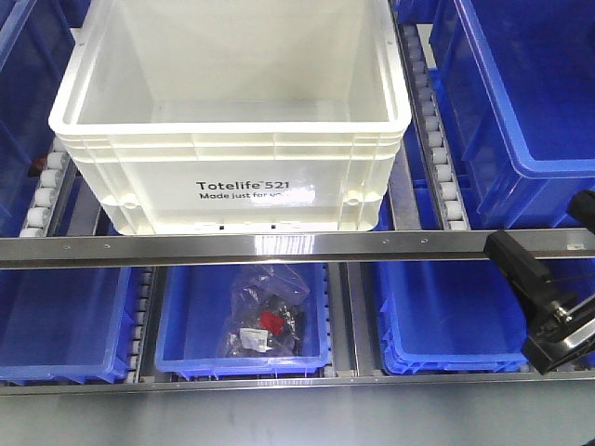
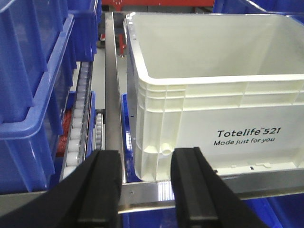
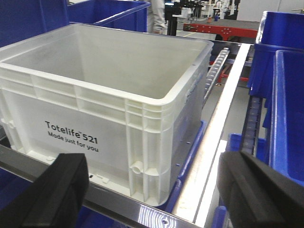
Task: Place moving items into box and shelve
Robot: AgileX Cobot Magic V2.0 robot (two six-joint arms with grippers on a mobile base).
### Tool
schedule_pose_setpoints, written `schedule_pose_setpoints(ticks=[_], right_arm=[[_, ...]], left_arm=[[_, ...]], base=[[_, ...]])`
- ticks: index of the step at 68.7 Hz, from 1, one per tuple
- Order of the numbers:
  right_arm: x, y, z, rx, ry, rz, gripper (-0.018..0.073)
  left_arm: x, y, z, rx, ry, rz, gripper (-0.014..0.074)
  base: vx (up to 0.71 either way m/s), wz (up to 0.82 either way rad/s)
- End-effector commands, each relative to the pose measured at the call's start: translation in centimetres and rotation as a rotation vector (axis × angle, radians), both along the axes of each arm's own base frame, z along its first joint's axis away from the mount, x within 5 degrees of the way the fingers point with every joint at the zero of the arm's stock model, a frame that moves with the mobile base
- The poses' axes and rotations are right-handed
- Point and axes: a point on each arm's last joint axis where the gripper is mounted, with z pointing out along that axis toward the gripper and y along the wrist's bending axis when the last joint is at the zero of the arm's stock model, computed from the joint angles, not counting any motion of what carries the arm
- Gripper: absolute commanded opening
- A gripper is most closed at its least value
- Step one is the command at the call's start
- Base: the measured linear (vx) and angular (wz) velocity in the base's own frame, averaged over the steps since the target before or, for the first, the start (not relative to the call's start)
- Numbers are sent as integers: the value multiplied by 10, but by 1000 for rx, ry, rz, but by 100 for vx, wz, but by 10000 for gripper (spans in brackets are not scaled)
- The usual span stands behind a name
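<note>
The white box sits upright on the roller shelf, its open mouth up and its printed face, reading "Totelife 521 Made just for you", turned toward the steel front rail. Its bottom front edge stands just behind that rail. Its longer side runs along the rail; the shorter sides run back into the shelf. In the wrist views, the part of the box's inside that shows is bare white wall; its floor is out of sight.

The left gripper hangs level in front of the box's lower corner, just outside the rail, pointing into the shelf. Its two black fingers stand parted with a gap between them and nothing in it. The right gripper faces the box's other front corner from outside the rail, its black fingers spread wide apart and holding nothing. In the front view only the right gripper shows, at the rail's end, nearly level and angled toward the box.

Blue bins flank the box on both sides of the shelf. On the level below the box, a smaller blue bin holds a clear plastic bag with dark parts and a red piece inside.
</note>
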Motion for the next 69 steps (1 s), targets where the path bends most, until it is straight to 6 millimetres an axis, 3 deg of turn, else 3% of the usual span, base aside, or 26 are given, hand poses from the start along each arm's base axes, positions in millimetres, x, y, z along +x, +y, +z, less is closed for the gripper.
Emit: schedule_pose_setpoints(ticks=[1, 14, 45, 49, 53, 60, 62, 69], right_arm=[[4, -2, 8, 10, -15, -35, 592], [7, -3, 6, 7, 3, -51, 592], [5, 0, 5, 14, 9, -10, 576], [6, -1, 5, 13, 9, -23, 517], [6, -2, 5, 11, 9, -33, 398], [6, -2, 5, 12, 9, -34, 63], [6, -2, 5, 12, 9, -34, -23], [6, -1, 5, 23, 12, -32, -17]], left_arm=[[6, -2, 11, -18, -147, -9, 377], [12, -2, 3, -107, -177, -7, 377], [12, -2, 0, -104, -145, -6, 355], [12, -2, 0, -104, -145, -6, 301], [12, -2, 0, -104, -145, -6, 197], [12, -2, 0, -100, -145, -6, -28], [12, -2, 0, -100, -145, -6, -29], [12, -2, 0, -101, -145, -6, -28]], base=[[0, 0], [0, 0], [0, 0], [0, 0], [0, 0], [0, 0], [0, 0], [0, 0]])
